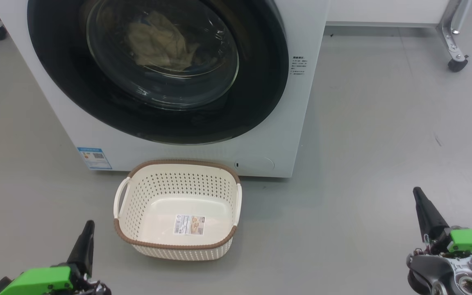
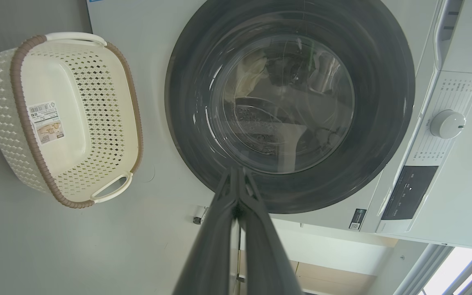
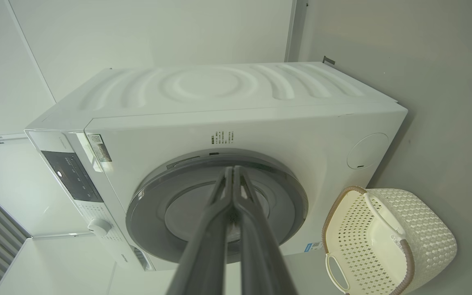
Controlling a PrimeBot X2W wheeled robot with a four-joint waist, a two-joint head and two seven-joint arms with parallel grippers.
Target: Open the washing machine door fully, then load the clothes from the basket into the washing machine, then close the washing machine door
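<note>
The washing machine door (image 1: 162,88) is sitting shut behind the basket (image 1: 178,250); left gripper (image 1: 89,224) and right gripper (image 1: 417,192) are hanging pinched together.

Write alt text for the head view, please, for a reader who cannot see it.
A white washing machine, its door closed, shows pale clothes behind the glass. The empty basket sits before it; the left gripper and right gripper, both shut, occupy the bottom corners.

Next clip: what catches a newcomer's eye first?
The glossy black washing machine door, shut, dominates the top of the head view, pale clothes bunched behind it. Below, on the grey floor, stands the cream basket, empty but for a label. The left gripper and right gripper sit shut at the bottom corners.
</note>
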